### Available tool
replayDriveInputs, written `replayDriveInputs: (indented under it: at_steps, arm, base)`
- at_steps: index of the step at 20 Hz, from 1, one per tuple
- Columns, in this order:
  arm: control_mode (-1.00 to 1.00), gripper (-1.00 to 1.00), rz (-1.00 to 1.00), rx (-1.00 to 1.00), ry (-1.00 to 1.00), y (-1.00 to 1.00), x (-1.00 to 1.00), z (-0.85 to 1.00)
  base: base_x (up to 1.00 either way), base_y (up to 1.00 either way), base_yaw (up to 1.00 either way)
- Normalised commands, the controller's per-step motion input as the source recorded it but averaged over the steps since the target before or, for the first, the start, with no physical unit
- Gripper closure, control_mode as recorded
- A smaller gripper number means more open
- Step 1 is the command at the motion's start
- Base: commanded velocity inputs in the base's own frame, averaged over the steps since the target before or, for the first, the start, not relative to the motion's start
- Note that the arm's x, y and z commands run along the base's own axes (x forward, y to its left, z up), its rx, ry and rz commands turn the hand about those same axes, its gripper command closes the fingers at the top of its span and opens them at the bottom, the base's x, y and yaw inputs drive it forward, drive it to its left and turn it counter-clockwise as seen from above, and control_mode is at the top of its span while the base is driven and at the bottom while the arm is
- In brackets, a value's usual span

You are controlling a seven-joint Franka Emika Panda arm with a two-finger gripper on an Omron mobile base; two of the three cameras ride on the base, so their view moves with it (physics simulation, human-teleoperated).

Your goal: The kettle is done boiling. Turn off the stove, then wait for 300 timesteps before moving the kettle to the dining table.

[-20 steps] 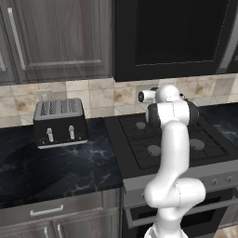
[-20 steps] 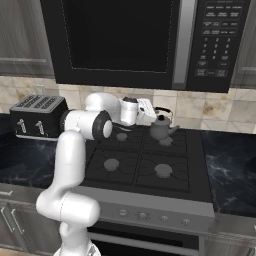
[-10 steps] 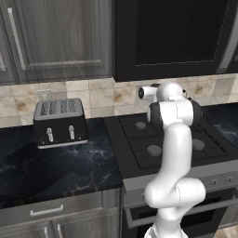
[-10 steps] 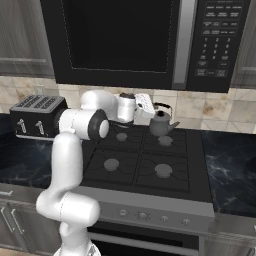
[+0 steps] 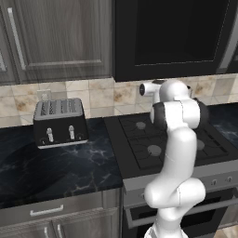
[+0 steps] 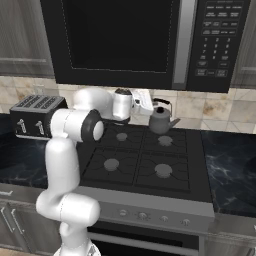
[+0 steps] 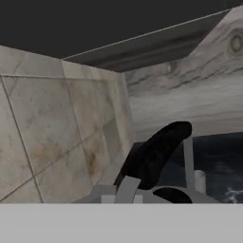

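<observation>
The small grey kettle (image 6: 161, 120) hangs just above the rear right burner of the black stove (image 6: 135, 167), close to the tiled back wall. My gripper (image 6: 154, 104) is shut on the left side of its thin black arched handle (image 7: 159, 152). In the hand view the handle curves up from the grey lid, whose small knob (image 7: 200, 181) shows at the lower right. In the left base view my own arm hides the kettle, and the stove (image 5: 139, 139) lies beneath it. The dining table is out of view.
A black toaster (image 5: 60, 122) (image 6: 35, 116) stands on the dark marble counter (image 5: 56, 169) left of the stove. A black microwave (image 6: 145, 40) hangs low over the burners. More counter (image 6: 230, 165) runs to the right. Small knobs (image 6: 142, 216) line the stove's front strip.
The kettle has come up slightly from the rear right burner, and the hand holding it has drawn a little back and left. The grip has stayed shut.
</observation>
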Motion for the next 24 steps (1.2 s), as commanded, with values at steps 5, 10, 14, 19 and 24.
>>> replayDriveInputs:
  at_steps: [5, 10, 14, 19, 24]
  arm:
    - [-1.0, 1.0, 0.0, -0.05, -0.21, 0.0, -0.32, -0.13]
    - [-1.0, 1.0, 0.0, -0.06, -0.24, 0.0, -0.32, -0.2]
    - [-1.0, 1.0, 0.0, -0.04, -0.23, 0.0, -0.4, -0.15]
    - [-1.0, 1.0, 0.0, 0.0, -0.19, 0.0, -0.52, -0.05]
    - [-1.0, 1.0, -0.01, 0.0, -0.13, 0.0, -0.56, -0.09]
  base:
    - [0.0, 0.0, 0.0]
    - [0.0, 0.0, 0.0]
    - [0.0, 0.0, 0.0]
    - [0.0, 0.0, 0.0]
    - [0.0, 0.0, 0.0]
